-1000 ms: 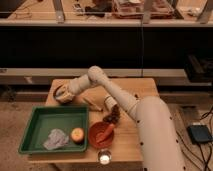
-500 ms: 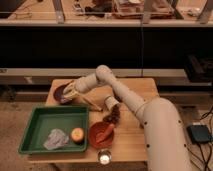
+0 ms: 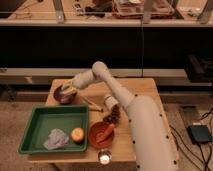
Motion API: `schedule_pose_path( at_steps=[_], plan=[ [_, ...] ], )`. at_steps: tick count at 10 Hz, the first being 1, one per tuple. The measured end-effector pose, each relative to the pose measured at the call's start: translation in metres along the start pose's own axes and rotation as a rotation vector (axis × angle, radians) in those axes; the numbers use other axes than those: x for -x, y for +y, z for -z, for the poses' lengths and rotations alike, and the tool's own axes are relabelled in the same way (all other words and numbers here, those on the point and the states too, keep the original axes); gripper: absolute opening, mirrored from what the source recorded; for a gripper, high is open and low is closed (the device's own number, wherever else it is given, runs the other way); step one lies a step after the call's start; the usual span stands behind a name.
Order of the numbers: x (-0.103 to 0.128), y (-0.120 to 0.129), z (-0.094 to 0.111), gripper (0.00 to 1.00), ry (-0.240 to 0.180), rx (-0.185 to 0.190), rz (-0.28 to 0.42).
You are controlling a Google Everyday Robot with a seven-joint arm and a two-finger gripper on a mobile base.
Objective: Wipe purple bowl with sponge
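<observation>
The purple bowl (image 3: pixel 64 94) is small, round and dull maroon, and stands at the far left of the wooden table (image 3: pixel 140 90). My gripper (image 3: pixel 69 90) reaches in from the right and hangs right over the bowl's inside. A pale yellowish sponge (image 3: pixel 70 90) shows at the gripper's tip, down in the bowl. The gripper covers part of the bowl's inside.
A green tray (image 3: pixel 35 122) at the front left holds a grey cloth (image 3: pixel 56 139) and an orange fruit (image 3: pixel 77 134). An orange-red bowl (image 3: pixel 102 134) stands beside it. A can (image 3: pixel 110 102), a dark snack pile (image 3: pixel 114 116), a wooden stick (image 3: pixel 92 104) and a small white cup (image 3: pixel 104 158) lie nearby.
The gripper moved right and slightly back across the bowl. The bowl now shows more on the gripper's left.
</observation>
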Motion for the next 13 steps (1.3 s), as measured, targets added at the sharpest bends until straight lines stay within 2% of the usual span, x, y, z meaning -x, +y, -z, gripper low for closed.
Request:
schedule_pose_path(
  at_steps=[5, 6, 8, 10, 12, 13],
  plan=[
    [0.007, -0.008, -0.051, 0.00, -0.040, 0.061, 0.012],
    [0.010, -0.006, -0.055, 0.00, -0.048, 0.079, 0.019],
    [0.013, 0.001, -0.058, 0.00, -0.056, 0.106, 0.027],
    [0.022, 0.020, -0.061, 0.00, -0.070, 0.148, 0.036],
    [0.024, 0.032, -0.049, 0.00, -0.073, 0.165, 0.040],
    [0.023, 0.038, -0.038, 0.00, -0.069, 0.157, 0.040]
  ],
)
